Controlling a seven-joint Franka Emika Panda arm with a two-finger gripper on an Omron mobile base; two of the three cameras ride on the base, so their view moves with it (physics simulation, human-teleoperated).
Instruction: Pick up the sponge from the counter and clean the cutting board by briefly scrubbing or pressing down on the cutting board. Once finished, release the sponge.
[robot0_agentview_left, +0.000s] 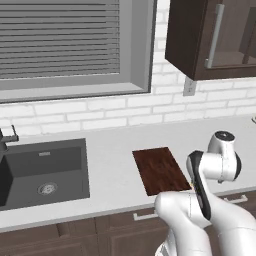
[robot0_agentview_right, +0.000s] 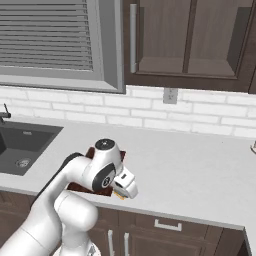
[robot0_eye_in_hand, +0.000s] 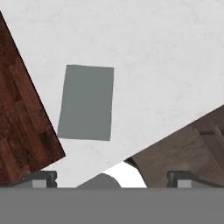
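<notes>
Room: simulated kitchen, white brick backsplash behind the worktop, grey-framed window with slatted blinds at upper left, dark brown wall cabinets at upper right, a grey outlet plate set in the brick below them. Surface: counter, long, light grey-white, smooth, above dark brown base cabinets with pale bar handles. Set into the counter at left: dark grey sink basin, round drain in its floor, part of a dark tap at its far left edge. Lying flat on the counter to the right of the sink and apart from it: cutting board, dark reddish-brown, grained, rectangular, near corner visible beside the white arm in the left base view. Beside the board's right edge, close to it but not touching, near the counter's front edge: sponge, small rectangular block, grey-green top face up, lying flat on bare counter; a sliver of yellow visible below the hand in the right base view. Poised over the sponge, pointing down: gripper, fingertips set wide apart at the bottom corners of the hand view, nothing between them, clear of the sponge.
</notes>
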